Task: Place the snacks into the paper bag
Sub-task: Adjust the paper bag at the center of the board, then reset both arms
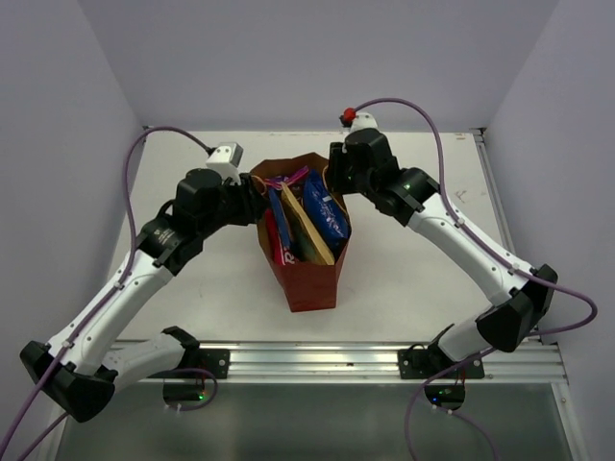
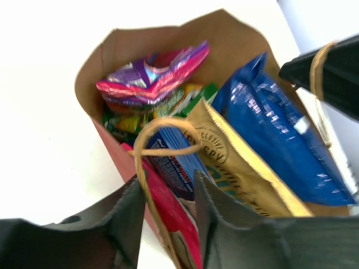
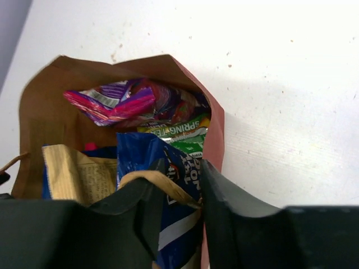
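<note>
Where the bag stands: mid-table, between the two grippers, snacks inside it.
Bag axis: upright, long axis vertical, mouth pointing up.
Packets: on end, long axes up-and-down, tops poking out of the mouth.
Purple packet: lies crosswise on top at the far end of the mouth.
Green packet: just under the purple one, mostly covered.
Blue packet: against the right wall, top corner pointing up.
Tan packet: middle, touching the blue one.
Dark blue packet: between the tan and red ones.
Red packet: along the left wall.
Left gripper: at the mouth's left rim; fingers a narrow way apart, left handle running loose between them.
Right gripper: at the right rim; fingers narrowly parted, right handle lying in the gap.
Hidden: lower halves of all packets inside the bag; fingertips from above, behind the wrists.
Cut off: right gripper at the left wrist view's edge, blurred.
</note>
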